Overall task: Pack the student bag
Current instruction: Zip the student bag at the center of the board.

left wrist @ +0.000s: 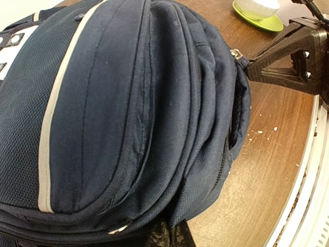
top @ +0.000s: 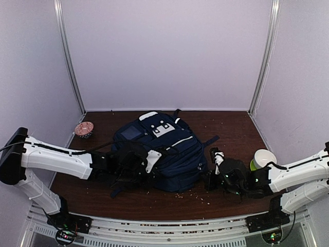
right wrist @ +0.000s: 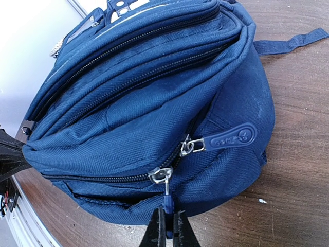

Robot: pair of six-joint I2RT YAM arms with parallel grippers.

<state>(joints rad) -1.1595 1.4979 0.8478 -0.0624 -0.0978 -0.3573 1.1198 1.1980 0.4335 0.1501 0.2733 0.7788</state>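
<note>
Right gripper (right wrist: pixel 166 222) pinching zip pull (right wrist: pixel 165 198) at bag's (right wrist: pixel 154 113) lower edge. Left gripper (left wrist: pixel 167 235) against bag's opposite side, fingers hidden, cannot tell. Bag flat on table (top: pixel 226 128).

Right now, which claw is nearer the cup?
Right. The right claw pinches a zip pull on the bag's edge facing the cup; the left claw is across the bag.

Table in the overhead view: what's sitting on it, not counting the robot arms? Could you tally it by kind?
Backpack: 1
Small patterned bowl: 1
White cup: 1
Green saucer: 1
Total: 4
</note>
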